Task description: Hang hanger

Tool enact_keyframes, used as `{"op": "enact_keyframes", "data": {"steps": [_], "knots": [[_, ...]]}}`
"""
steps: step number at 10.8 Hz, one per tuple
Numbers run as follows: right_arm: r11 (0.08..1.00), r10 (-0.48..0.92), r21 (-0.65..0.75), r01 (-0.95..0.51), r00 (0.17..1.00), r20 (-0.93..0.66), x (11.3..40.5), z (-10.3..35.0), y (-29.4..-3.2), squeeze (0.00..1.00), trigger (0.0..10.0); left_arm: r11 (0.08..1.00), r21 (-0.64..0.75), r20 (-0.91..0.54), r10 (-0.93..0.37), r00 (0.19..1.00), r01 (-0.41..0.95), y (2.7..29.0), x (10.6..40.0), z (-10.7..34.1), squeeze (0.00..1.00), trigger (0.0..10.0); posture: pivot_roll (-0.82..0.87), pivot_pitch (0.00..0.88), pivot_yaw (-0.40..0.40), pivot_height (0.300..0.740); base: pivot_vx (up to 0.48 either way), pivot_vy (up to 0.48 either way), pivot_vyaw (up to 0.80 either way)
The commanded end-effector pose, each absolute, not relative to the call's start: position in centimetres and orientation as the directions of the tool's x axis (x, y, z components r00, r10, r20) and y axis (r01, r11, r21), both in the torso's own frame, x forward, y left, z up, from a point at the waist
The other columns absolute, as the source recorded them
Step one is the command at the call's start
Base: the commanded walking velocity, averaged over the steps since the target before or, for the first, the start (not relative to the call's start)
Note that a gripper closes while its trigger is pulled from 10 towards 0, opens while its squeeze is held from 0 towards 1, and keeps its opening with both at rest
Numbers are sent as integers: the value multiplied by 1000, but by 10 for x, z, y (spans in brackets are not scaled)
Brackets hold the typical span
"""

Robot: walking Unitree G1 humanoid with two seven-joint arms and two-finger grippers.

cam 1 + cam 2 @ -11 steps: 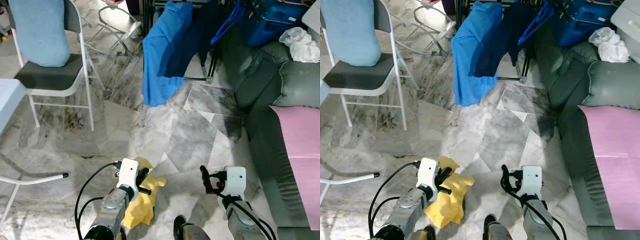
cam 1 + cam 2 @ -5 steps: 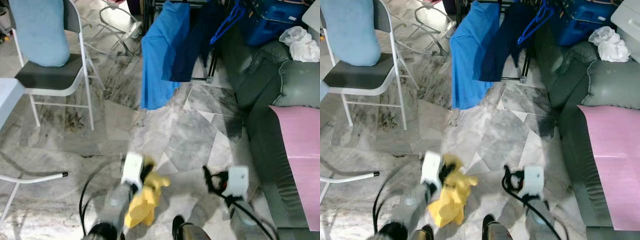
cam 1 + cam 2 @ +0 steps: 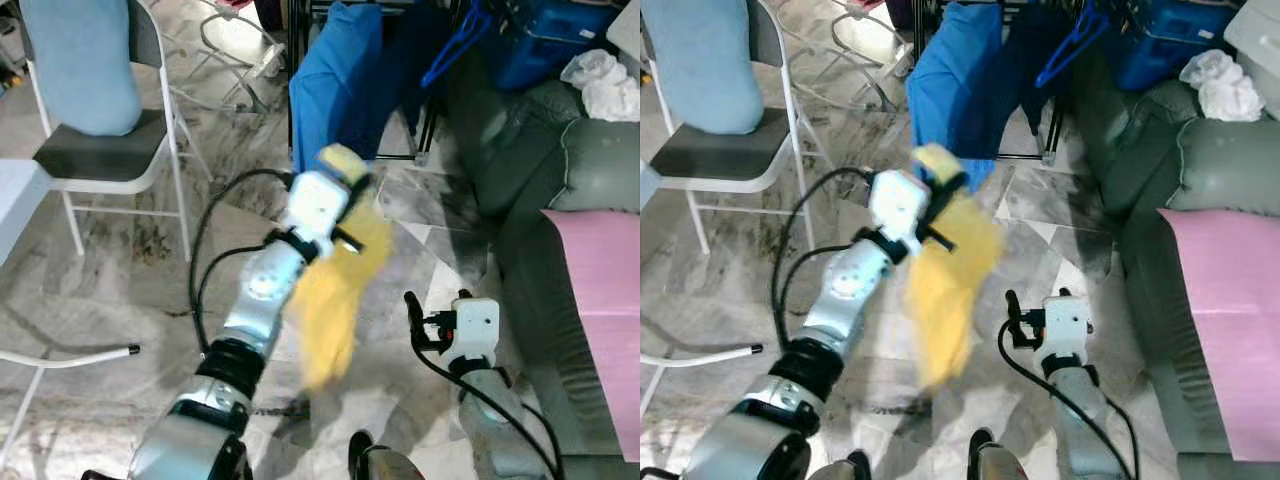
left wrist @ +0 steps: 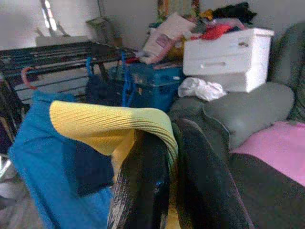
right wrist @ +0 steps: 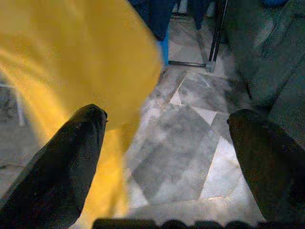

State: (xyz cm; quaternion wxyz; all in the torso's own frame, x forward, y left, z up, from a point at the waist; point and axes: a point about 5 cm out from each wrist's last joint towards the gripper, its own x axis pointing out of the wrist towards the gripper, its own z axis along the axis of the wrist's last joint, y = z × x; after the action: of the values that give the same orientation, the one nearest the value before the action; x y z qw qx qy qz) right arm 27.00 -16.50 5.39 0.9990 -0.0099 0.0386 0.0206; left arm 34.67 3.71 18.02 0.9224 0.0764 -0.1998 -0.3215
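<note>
Your left gripper (image 3: pixel 345 195), clenched on the yellow garment (image 3: pixel 335 300); rack (image 4: pixel 57 52) lies ahead beyond it. Right gripper (image 5: pixel 167 143): spread, empty, farther.

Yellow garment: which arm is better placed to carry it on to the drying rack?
Left, probably. The left gripper is shut on the yellow garment, raised near the rack with blue clothes. The right gripper hangs low, open and empty.
</note>
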Motion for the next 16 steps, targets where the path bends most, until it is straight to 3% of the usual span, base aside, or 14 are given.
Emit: {"op": "enact_keyframes", "data": {"steps": [1,2,6,8,10,11,14,16], "knots": [[1000,8,0,-9,995,-101,264,51,-168,0,10000,788,252,225,-613,758,562,46,343,154,0,10000,-140,199,29,740,0,0,0],[1000,-4,2,4,994,-107,260,49,-170,0,10000,781,267,136,-611,780,565,58,330,122,0,10000,-149,203,29,740,0,0,0],[999,-18,28,21,993,-121,256,50,-177,0,10000,779,218,-30,-596,802,588,82,305,70,0,10000,-139,204,1,740,0,0,0],[998,-13,66,21,992,-123,265,56,-178,0,10000,653,507,-62,-623,780,562,84,310,76,0,10000,-123,200,-14,740,0,0,0],[997,6,72,2,993,-114,269,60,-170,0,10000,685,452,-82,-606,791,571,86,313,74,0,10000,-128,194,-10,740,0,0,0],[997,14,79,-4,992,-128,266,58,-169,0,10000,702,360,-78,-634,770,615,83,309,70,0,10000,-130,195,-10,740,0,0,0],[998,41,60,-33,990,-138,264,57,-167,0,10000,701,296,-74,-661,747,649,74,301,63,0,10000,-134,193,-16,740,92,0,-748],[999,31,42,-26,990,-134,265,59,-171,0,10000,714,249,-77,-659,748,655,72,300,60,0,10000,-141,191,-22,740,292,0,0]]}}
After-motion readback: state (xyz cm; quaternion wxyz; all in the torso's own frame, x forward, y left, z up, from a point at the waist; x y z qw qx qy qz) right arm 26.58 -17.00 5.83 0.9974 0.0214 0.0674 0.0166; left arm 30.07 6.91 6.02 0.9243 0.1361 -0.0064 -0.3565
